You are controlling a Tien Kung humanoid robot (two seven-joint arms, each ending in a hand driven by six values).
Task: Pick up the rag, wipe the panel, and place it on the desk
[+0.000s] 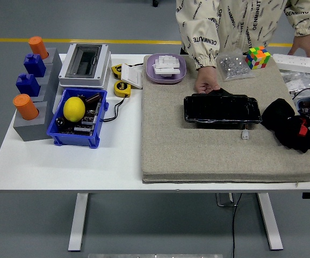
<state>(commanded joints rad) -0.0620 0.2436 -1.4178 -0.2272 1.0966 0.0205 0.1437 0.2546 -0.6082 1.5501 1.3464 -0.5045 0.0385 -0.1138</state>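
— Rag first: where does it lie?

— Hard to say. Nothing on the tabletop (63, 166) reads plainly as a rag. The only candidate is the black bulk at 3 o'clock from the panel (222, 109), and that rests on the grey mat (208, 156).

— Is the right hand in view?

— No. The bulk is a dark lump with a red patch, just beside the panel's right end.

— And the panel?

— Glossy black, lying flat with its long side left to right about the middle of the mat. A person's hand (206, 85) touches its far left corner, at about 11 o'clock. A small white connector (245, 135) sits on the mat at 5 o'clock, just beside the near edge.

— Further out?

— At 12 o'clock, a clear bag of metal bits (232, 65) with a colour cube (258, 57) touching it. At 10 o'clock, a purple bowl (165, 69) holding white pieces. Off the mat to the left, at 9 o'clock, a blue bin (78, 124) with a lemon (74, 108) inside. Beyond the bin is a white box (85, 64), and between box and mat two yellow tape measures (122, 88). A grey stepped block (34, 107) carrying orange and blue pegs stands at the far left.
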